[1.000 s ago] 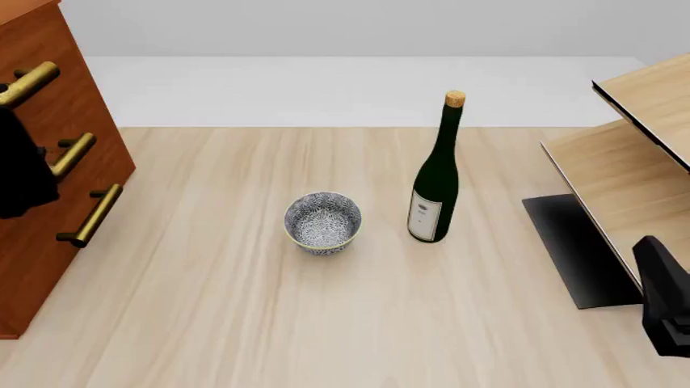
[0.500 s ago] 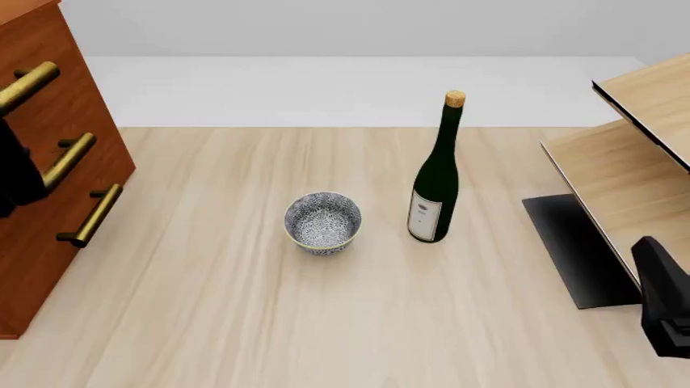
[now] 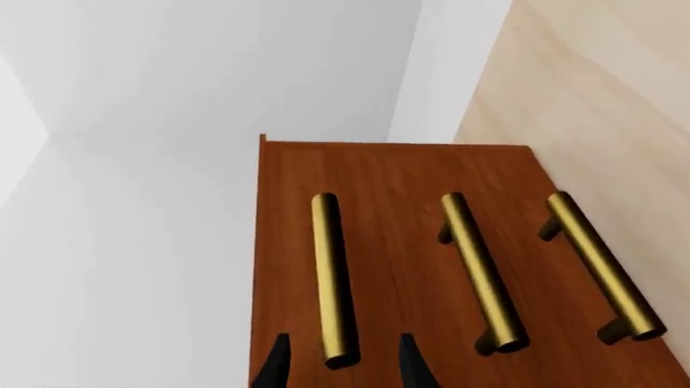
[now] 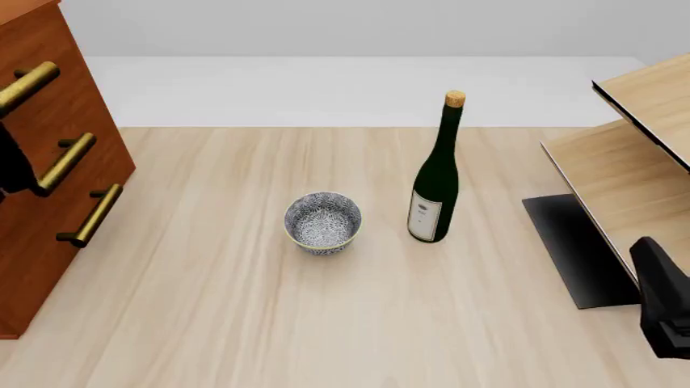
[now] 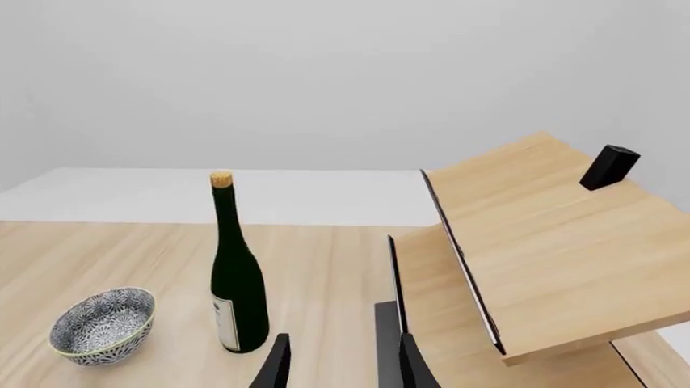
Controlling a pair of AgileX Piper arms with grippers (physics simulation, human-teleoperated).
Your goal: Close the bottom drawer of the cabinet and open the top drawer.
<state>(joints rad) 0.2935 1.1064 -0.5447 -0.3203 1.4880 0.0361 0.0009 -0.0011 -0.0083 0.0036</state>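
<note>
The reddish-brown cabinet [image 4: 44, 242] stands at the table's left edge. Its three drawer fronts look flush with one another. The top drawer [image 4: 44, 48] has its brass handle [image 4: 29, 83] highest, and the bottom drawer [image 4: 48, 259] has its handle [image 4: 92, 214] lowest. My left gripper [image 3: 339, 368] is open. The end of the top drawer's handle [image 3: 329, 275] shows between its fingertips; I cannot tell whether they touch. In the front view only a black piece of the left gripper [image 4: 13, 162] shows at the left border. My right gripper [image 5: 342, 364] is open and holds nothing, low at the right [image 4: 663, 303].
A patterned bowl [image 4: 322, 222] and a dark green wine bottle [image 4: 435, 178] stand mid-table. A pale wooden shelf unit [image 4: 636, 162] with a black base panel [image 4: 577, 250] fills the right side, close to my right arm. A small black block [image 5: 609, 166] sits on it.
The left gripper has drawn back toward the left border of the front view, so less of it shows. The right arm, bowl and bottle have not moved.
</note>
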